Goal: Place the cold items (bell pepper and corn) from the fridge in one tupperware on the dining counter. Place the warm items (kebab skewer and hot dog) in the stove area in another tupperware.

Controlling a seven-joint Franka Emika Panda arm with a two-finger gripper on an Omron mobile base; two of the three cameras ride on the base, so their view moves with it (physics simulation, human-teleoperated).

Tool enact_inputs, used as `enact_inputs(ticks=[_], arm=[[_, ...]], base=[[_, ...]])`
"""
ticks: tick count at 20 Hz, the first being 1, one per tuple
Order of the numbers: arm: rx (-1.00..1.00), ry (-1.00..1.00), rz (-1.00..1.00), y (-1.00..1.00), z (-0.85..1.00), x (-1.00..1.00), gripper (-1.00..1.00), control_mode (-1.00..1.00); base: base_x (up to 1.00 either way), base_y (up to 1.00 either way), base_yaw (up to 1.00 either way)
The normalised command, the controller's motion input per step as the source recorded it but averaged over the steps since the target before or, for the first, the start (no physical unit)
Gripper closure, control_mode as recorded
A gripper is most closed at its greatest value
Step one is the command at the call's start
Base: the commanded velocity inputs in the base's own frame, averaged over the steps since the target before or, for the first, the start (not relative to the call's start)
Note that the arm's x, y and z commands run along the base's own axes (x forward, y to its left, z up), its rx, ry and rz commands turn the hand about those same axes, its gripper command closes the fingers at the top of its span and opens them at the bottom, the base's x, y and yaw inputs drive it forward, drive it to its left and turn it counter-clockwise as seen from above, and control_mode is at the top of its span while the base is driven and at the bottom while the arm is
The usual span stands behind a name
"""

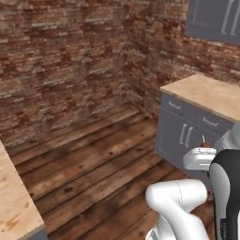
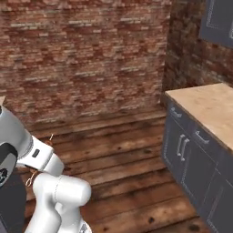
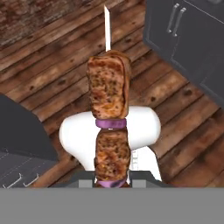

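— Fingers [image 3: 87,180] closed on the kebab skewer [image 3: 108,87], pinching it around its middle, right under a meat chunk.

— Gripping the stick or the meat?

— Hard to tell; buried behind a purple onion ring at 6 o'clock. Fingers held well apart by the thickness of the kebab.

— And outward from there?

— Straight up toward 12 o'clock: lower chunk, second onion ring, bigger upper chunk, then the bare white point. Weight on both sides of the pinch.

— So, weight at both ends. Risk?

— Pivoting in the jaws on any quick swing of the arm or sudden stop of the base. Tipping toward 3 or 9 o'clock, then sliding out. Wooden floor [image 3: 52,65] beneath, well below.

— Anything to snag on?

— Grey cabinets [image 3: 192,39] at 1 to 2 o'clock in the hand view, under a wood-topped counter [image 1: 211,93] seen from the base, off at 3 o'clock of the arm. Near, not touching. Could catch the point on a door or the counter edge if swung wide that way.

— Consequence?

— Levering the skewer out of the grip, or knocking a chunk down the stick.

— Anything else?

— Seems a carrying stage, with the drop into the darker tupperware ahead. Worth holding the wrist level and the skewer upright, moving slowly, and releasing low inside the tray. Dropped from height, likely to bounce out or end up across the rim.
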Motion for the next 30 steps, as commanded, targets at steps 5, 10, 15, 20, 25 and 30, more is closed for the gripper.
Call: enact_inputs(ticks=[5,10,15,20,25,30], arm=[[0.0,0.0,0.0,0.0,0.0,0.0,1.0,1.0],[0.0,0.0,0.0,0.0,0.0,0.0,1.0,1.0],[0.0,0.0,0.0,0.0,0.0,0.0,1.0,1.0],[0.0,0.0,0.0,0.0,0.0,0.0,1.0,1.0],[0.0,0.0,0.0,0.0,0.0,0.0,1.0,1.0],[0.0,0.0,0.0,0.0,0.0,0.0,1.0,1.0]], base=[[1.0,-0.25,0.56],[0.99,-0.45,0.67],[0.88,-0.51,0.99],[0.75,-0.56,0.99],[0.48,-0.85,0.47],[0.56,-0.66,0.44]])
